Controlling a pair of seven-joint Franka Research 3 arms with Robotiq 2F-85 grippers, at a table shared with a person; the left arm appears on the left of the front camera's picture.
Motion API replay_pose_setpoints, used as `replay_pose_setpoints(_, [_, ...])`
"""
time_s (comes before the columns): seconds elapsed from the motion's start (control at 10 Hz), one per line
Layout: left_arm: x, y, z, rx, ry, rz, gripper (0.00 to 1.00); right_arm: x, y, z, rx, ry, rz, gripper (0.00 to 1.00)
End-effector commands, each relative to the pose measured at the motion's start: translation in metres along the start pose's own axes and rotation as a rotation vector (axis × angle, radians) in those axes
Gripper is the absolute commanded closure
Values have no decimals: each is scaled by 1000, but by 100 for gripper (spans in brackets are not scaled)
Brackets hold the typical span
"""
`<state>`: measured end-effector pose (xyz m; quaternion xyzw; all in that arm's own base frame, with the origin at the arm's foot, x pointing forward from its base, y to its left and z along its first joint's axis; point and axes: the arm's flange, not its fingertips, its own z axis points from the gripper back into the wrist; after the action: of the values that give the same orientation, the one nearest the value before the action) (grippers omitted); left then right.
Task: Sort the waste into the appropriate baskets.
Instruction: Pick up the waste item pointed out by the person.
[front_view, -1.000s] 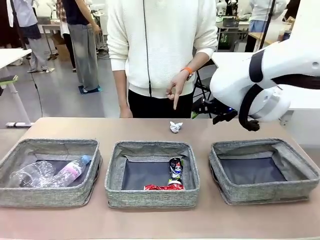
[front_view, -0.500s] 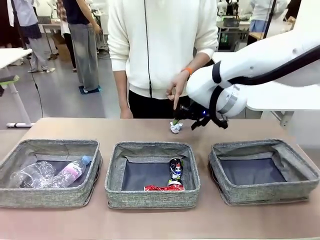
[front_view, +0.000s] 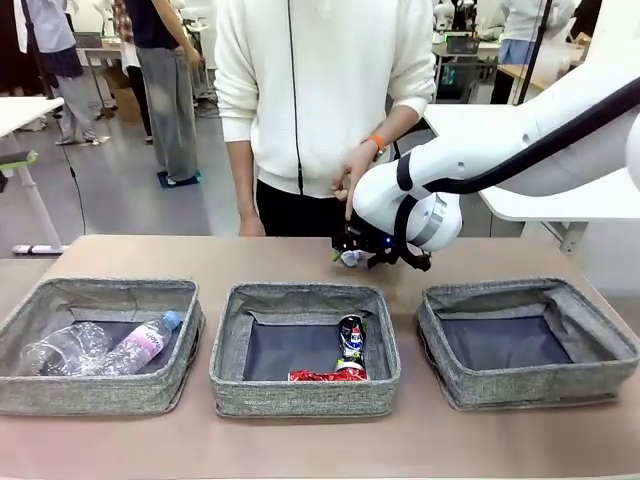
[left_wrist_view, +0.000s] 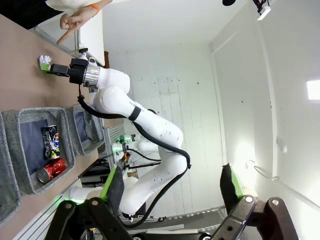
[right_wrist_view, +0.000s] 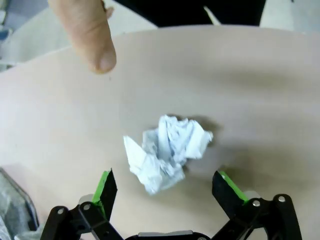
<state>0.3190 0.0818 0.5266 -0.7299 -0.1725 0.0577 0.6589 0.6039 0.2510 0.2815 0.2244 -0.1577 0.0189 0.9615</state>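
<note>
1. You are looking across a light brown table (front_view: 120, 255) into an open room with a grey floor, more tables and other people standing farther back.
2. A person in a white top stands at the table's far edge, one hand (front_view: 355, 178) pointing a finger down toward the tabletop.
3. You have three grey woven baskets in a row along the near side: the left basket (front_view: 60, 392) holds clear plastic bottles (front_view: 100, 347), one of them blue-capped.
4. The middle basket (front_view: 300, 398) holds a dark drink can (front_view: 351, 340) lying at its right side and a crushed red drink can (front_view: 327, 375) lying along its near wall; the right basket (front_view: 520, 388) shows a bare dark floor.
5. Your right gripper (right_wrist_view: 167, 192) sits low at the far side of the table, jaws wide apart, its green pads (right_wrist_view: 106, 186) on either side of the white crumpled paper wad (right_wrist_view: 167, 150) and not touching it. The wad lies on bare tabletop beyond the middle basket, just below the pointing finger.
6. Your left gripper (left_wrist_view: 172, 190) is raised off the table, jaws wide apart, holding nothing.
</note>
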Motion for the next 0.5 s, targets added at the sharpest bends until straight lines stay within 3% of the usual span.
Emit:
replay_pose_setpoints(0.0, [-1,-2,-1,-19,-1,-19,0,5,-1,0,25,-25,-13,0])
replay_pose_setpoints(0.4, [-1,-2,-1,-19,-1,-19,0,5,-3,4,74,-36,-48,0])
